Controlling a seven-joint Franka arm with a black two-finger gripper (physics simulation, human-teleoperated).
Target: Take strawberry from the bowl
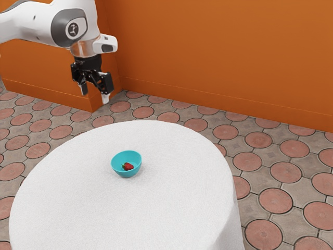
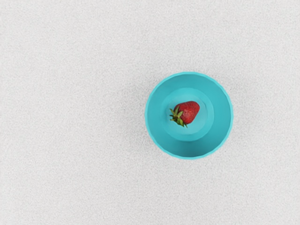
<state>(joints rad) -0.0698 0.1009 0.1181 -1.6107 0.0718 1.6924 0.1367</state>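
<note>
Black gripper (image 1: 95,95) with its fingers apart hangs well above table height at the exterior view's left, pointing down. Next to the right, a red strawberry (image 2: 188,112) with green leaves lies on the bottom of a turquoise bowl (image 1: 126,174), which stands upright on a round table (image 1: 171,208) draped in white. Farther right, round reddish tiles (image 1: 275,200) pattern the floor.

Orange wall (image 1: 218,52), perhaps terracotta-tiled floor (image 1: 276,200)
</note>
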